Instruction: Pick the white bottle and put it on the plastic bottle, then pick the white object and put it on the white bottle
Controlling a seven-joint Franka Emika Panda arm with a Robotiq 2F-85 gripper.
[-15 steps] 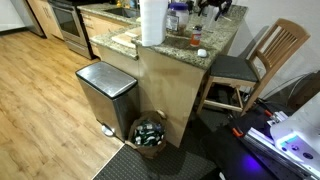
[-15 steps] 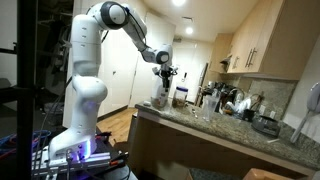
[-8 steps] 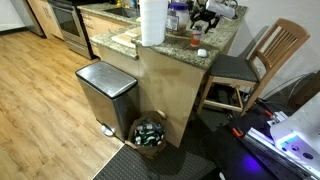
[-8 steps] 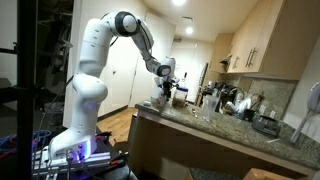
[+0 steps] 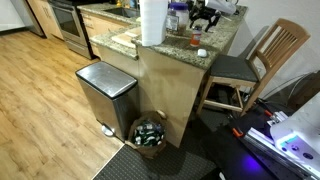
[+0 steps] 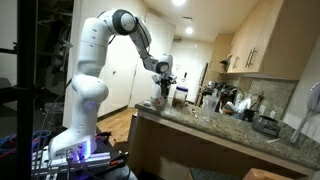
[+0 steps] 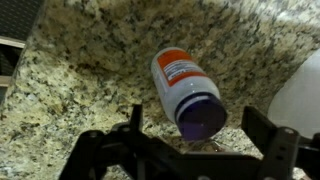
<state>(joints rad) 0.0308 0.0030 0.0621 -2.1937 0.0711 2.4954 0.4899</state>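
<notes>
Speckled granite kitchen counter (image 7: 80, 80), with a tall paper-towel roll (image 5: 152, 20) standing on it. My gripper (image 7: 200, 118) hangs above the counter just beside the roll, jaws spread wide and holding nothing. In the wrist view the white bottle (image 7: 180, 80) stands upright on the granite between them, orange label showing, dark cap nearest me. In an exterior view the white object (image 5: 202, 53) sits near the roll, at the counter's edge.
</notes>
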